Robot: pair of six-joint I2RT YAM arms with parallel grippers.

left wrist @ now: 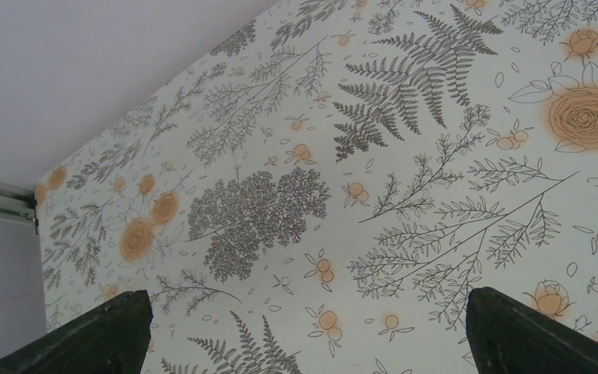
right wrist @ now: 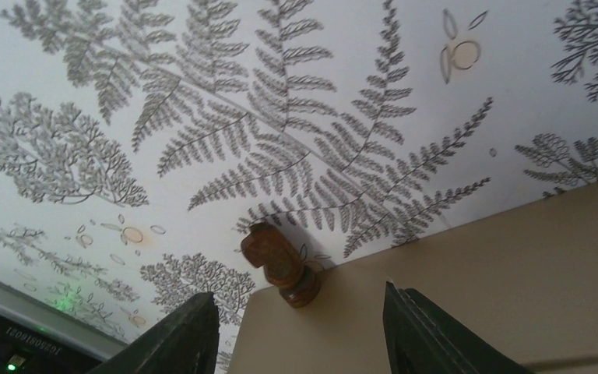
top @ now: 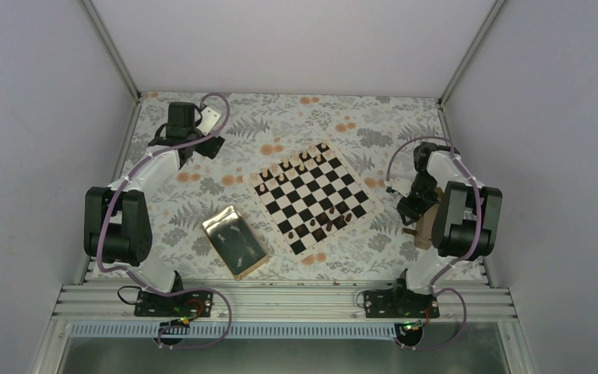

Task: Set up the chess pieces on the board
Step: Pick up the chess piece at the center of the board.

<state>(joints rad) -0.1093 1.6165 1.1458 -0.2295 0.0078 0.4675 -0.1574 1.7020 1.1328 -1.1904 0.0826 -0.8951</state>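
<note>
The board (top: 315, 199) lies mid-bench, with chess pieces (top: 286, 166) along its far-left and near-right edges. The right tool (right wrist: 300, 335) gapes empty above a tan box (right wrist: 514, 273), where a brown piece (right wrist: 280, 265), perhaps a knight, leans. The left tool (left wrist: 307, 335), far left, is spread wide and empty.

Soft, even light from above fills the top view. The white walls (top: 39, 93) bounce it, so shadows on the desk (top: 280, 125) are faint. The tray (top: 235, 241) gives a dull dark sheen with small pale reflections. The pieces (top: 323, 220) on the board (top: 315, 199) look small and soft. In the left wrist view the desk print is crisp, while the left gripper (left wrist: 305, 312) shows as near-black, slightly blurred wedges. The right gripper (right wrist: 297, 300) is likewise dark. A brown piece (right wrist: 279, 265) is fairly sharp and casts a soft shadow beside the evenly lit box (right wrist: 514, 273). A green glow blurs at lower left.
</note>
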